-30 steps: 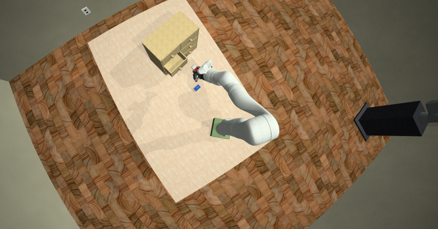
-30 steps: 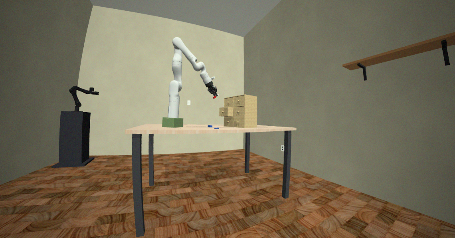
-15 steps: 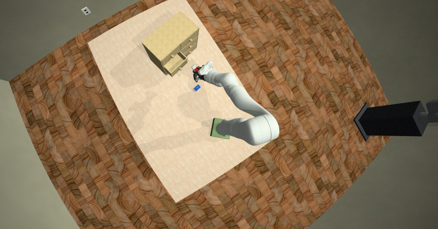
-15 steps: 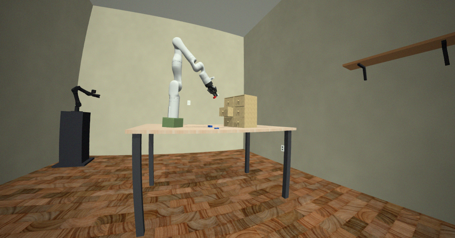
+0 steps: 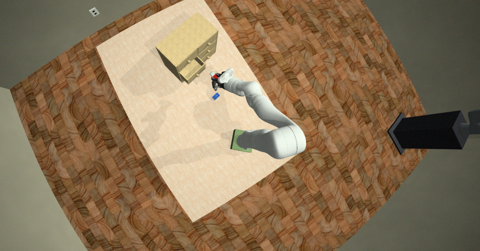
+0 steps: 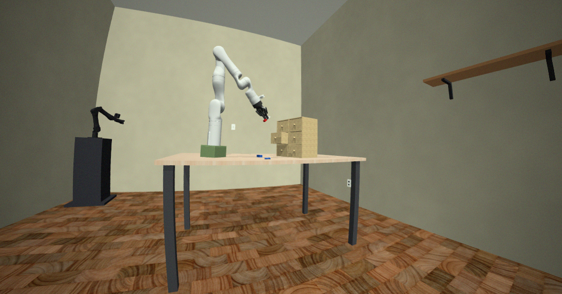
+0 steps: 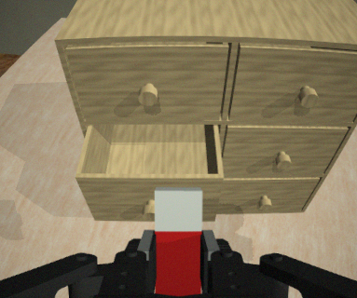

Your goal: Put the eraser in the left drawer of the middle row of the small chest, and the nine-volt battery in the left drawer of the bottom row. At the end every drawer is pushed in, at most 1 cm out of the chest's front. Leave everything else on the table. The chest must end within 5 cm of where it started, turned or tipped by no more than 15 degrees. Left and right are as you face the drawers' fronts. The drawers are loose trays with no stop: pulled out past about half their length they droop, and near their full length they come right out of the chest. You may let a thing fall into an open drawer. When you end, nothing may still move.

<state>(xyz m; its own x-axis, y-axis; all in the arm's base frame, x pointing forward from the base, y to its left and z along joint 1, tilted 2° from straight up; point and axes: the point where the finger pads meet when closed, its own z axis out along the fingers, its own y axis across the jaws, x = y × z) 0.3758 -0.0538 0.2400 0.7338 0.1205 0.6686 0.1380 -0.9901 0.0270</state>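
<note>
My gripper (image 7: 178,248) is shut on the eraser (image 7: 178,237), a red block with a white end that points toward the small wooden chest (image 7: 215,88). The chest's left drawer of the middle row (image 7: 150,157) is pulled out and looks empty; the other drawers are pushed in. In the overhead view the gripper (image 5: 214,76) hangs in the air just in front of the open drawer (image 5: 193,68), a little to its right. From the side, the gripper (image 6: 264,118) is at about the height of the chest's top. A small blue block (image 5: 215,96) lies on the table below the arm.
In the side view two small blue things (image 6: 259,155) (image 6: 267,158) lie on the table in front of the chest (image 6: 297,136). The arm's green base (image 5: 241,141) stands on the table, well in from its edges. A black pedestal with another arm (image 6: 92,165) stands off the table.
</note>
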